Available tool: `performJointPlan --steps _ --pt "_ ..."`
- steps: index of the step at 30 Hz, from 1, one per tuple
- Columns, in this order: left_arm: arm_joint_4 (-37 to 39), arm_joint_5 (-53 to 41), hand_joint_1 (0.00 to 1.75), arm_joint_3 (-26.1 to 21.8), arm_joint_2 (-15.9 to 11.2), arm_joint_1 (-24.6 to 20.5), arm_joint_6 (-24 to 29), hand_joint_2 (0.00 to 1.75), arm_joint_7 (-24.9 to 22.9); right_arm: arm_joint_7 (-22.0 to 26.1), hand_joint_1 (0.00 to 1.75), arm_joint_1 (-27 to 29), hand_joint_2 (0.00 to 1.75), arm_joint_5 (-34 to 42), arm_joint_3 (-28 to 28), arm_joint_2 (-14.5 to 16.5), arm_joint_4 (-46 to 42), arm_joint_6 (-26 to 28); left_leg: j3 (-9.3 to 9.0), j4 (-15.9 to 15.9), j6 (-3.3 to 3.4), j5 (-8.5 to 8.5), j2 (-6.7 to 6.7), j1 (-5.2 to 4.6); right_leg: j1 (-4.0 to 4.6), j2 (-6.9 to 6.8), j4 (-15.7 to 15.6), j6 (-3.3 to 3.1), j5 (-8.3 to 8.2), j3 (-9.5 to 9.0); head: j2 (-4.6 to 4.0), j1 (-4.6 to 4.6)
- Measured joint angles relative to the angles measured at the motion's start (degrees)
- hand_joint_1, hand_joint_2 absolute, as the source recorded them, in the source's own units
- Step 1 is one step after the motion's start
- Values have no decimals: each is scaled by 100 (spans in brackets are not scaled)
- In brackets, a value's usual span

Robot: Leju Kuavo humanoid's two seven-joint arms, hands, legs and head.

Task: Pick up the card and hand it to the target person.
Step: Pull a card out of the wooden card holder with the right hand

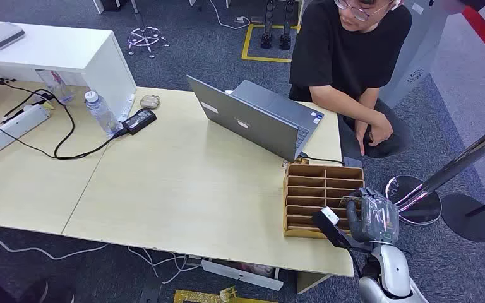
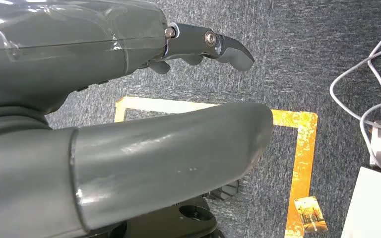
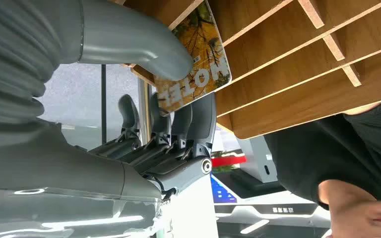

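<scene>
The robot's right hand reaches against the right side of a wooden slotted rack at the right end of a light wood table. In the right wrist view, a card printed with yellow foliage is pinched between the thick grey thumb and the dark fingers, sticking partly out of a rack slot. From the head view the card is too small to make out. A person in a black shirt sits beyond the rack, behind an open laptop. The left hand hangs over grey carpet, fingers apart, holding nothing.
</scene>
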State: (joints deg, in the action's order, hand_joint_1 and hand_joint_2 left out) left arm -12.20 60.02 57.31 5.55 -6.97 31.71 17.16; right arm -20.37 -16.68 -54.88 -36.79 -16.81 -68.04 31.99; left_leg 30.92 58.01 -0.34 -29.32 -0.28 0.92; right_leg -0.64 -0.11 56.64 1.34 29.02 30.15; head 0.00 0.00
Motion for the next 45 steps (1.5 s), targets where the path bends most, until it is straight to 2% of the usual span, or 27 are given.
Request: performJointPlan --steps 4,9,14,18,27,45 --pt "0 12 0 0 2 0 5 0 1 6 111 0 175 0 -1 0 0 -5 0 0 0 0 0 0 0 0 0 0 0 0 0 0" --pt "0 35 0 0 17 0 12 0 15 7 118 0 175 0 -3 0 0 -10 0 0 0 0 0 0 0 0 0 0 0 0 0 0" --pt "0 37 0 0 29 0 19 0 28 7 115 -1 175 -5 -5 0 0 -13 0 0 0 0 0 0 0 0 0 0 0 0 0 0" --pt "0 39 0 0 33 0 30 0 32 -15 144 -3 175 -25 -15 -1 -1 17 0 0 0 0 0 0 0 0 0 0 0 0 0 0" --pt "0 49 0 0 33 0 34 0 31 -97 174 -2 175 -167 -20 -55 -87 60 -1 0 0 0 0 0 0 0 0 0 0 0 0 0" --pt "0 53 0 0 33 0 68 0 32 -146 174 31 175 -417 -7 -216 -450 50 -1 1 0 0 0 0 0 0 0 0 0 0 0 0"
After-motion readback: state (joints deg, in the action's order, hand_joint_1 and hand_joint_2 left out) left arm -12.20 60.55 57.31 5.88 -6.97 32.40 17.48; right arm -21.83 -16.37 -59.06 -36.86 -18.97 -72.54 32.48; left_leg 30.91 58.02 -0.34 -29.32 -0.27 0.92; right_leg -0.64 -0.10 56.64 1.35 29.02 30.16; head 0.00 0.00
